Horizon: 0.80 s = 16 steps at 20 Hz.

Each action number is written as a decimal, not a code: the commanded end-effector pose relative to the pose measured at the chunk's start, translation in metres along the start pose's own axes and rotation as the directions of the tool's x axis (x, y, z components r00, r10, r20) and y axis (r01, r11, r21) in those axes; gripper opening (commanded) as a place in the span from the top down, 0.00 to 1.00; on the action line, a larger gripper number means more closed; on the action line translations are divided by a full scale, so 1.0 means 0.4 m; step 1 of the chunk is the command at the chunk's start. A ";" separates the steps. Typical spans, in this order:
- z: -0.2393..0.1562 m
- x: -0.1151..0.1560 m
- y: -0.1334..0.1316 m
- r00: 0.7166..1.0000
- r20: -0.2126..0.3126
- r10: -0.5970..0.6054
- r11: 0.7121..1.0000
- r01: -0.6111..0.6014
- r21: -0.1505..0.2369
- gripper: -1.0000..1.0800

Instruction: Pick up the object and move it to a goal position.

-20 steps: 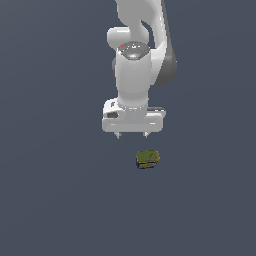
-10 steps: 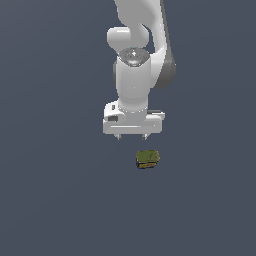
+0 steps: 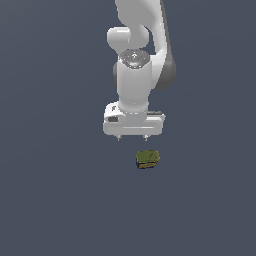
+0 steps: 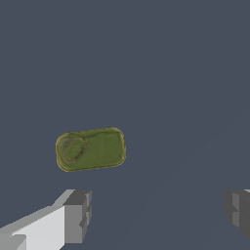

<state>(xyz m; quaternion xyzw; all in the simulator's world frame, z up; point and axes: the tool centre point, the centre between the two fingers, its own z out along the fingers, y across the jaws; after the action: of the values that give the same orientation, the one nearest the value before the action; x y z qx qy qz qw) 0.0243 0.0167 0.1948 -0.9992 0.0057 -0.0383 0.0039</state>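
Over the last second the gripper [image 3: 132, 138] has stayed in nearly the same place, and with its fingers [image 4: 77, 216] spread and empty it hangs off-centre, apart from the can resting on the floor.

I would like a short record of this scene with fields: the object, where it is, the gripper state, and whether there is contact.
object: small can with olive-green top, dark sides
position: lying on the dark floor, just toward the exterior view's right of the gripper
gripper: gripper open, fingers spread wide
contact: none; can lies outside the gap between the fingers
held: nothing
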 end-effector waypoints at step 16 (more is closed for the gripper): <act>0.051 0.012 -0.039 0.945 0.021 0.326 0.945 -0.326 -0.001 0.04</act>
<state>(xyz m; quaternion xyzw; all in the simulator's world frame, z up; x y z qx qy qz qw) 0.0299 0.0305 0.1774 -0.9880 0.1515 -0.0279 0.0107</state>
